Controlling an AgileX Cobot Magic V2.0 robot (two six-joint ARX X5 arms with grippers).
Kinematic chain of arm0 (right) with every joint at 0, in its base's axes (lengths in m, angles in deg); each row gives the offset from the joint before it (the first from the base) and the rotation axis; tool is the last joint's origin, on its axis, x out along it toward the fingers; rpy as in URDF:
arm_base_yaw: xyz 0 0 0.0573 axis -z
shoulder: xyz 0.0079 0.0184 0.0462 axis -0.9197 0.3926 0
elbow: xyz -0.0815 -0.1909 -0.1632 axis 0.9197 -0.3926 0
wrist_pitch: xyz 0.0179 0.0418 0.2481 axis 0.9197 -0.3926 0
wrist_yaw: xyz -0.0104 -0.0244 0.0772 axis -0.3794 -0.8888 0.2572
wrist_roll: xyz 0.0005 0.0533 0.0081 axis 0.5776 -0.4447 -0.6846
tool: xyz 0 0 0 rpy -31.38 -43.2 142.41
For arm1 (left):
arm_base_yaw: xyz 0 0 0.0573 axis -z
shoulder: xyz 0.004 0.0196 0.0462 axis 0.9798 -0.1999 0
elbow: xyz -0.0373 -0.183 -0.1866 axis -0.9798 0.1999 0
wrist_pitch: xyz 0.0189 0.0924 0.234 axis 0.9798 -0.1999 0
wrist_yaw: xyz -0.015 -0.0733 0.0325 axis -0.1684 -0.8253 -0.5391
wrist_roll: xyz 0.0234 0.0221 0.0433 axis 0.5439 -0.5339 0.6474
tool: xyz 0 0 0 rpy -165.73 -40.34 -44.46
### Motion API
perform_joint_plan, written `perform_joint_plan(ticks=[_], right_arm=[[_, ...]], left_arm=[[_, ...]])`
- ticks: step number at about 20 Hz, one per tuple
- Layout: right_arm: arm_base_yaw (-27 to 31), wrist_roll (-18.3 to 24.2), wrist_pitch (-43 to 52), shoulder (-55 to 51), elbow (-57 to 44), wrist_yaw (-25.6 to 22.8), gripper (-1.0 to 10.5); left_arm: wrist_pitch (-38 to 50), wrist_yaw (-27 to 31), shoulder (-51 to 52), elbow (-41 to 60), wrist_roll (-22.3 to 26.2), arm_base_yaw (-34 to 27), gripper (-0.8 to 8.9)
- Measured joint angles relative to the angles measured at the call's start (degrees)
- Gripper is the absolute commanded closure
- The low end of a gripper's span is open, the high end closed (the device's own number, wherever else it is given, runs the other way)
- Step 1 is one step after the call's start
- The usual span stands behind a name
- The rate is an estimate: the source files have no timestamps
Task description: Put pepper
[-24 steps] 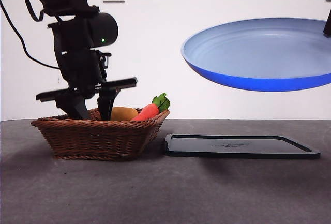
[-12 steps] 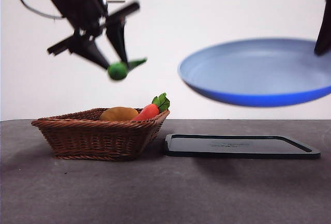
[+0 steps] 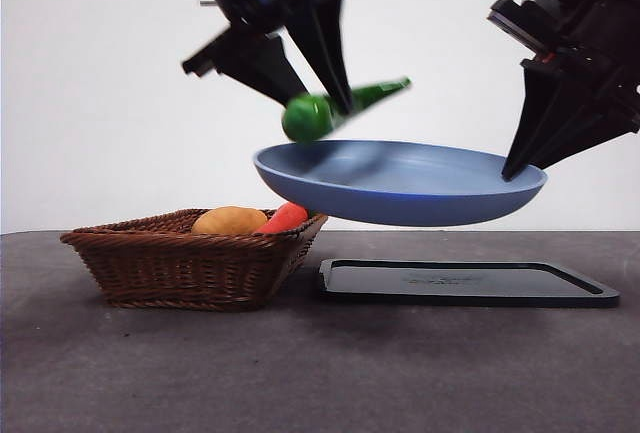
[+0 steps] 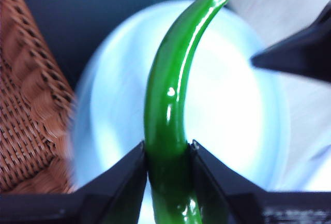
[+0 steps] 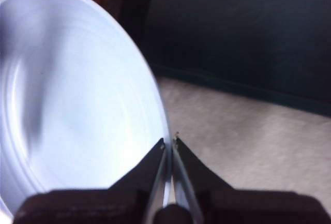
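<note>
My left gripper is shut on the glossy green pepper and holds it in the air just above the blue plate. In the left wrist view the pepper runs out from between the jaws, over the plate. My right gripper is shut on the plate's right rim and holds the plate in the air above the black tray. In the right wrist view the jaws pinch the plate's rim.
A wicker basket stands on the table at the left, with a yellow-brown potato and an orange carrot in it. The plate's left edge hangs over the basket's right end. The dark table runs to the front.
My left gripper has lifted the pepper out of the basket and carried it right, to above the plate. My right gripper has moved the plate left and lower.
</note>
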Motion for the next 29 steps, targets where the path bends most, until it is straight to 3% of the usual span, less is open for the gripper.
perform_joint_plan(ticks=[5, 7, 11, 18, 29], right_arm=[[-0.4, -1.1, -0.6, 0.0, 0.0, 0.2, 9.4], [-0.3, -1.3, -1.3, 0.0, 0.0, 0.0, 9.4], [-0.5, -1.4, -1.3, 0.0, 0.0, 0.1, 9.4], [-0.5, -1.5, -2.8, 0.0, 0.0, 0.0, 9.4], [0.5, -1.9, -2.6, 0.0, 0.0, -1.8, 9.4]], left_arm=[[0.0, 3.2, -5.2, 0.0, 2.6, 2.0, 6.87], [0.0, 3.2, -5.7, 0.0, 2.9, 2.0, 6.81], [0.0, 3.2, -5.6, 0.0, 3.2, 2.3, 5.79], [0.0, 0.6, -5.3, 0.0, 3.3, 3.1, 5.79], [-2.4, 0.1, 9.8, 0.0, 7.0, 3.1, 5.81]])
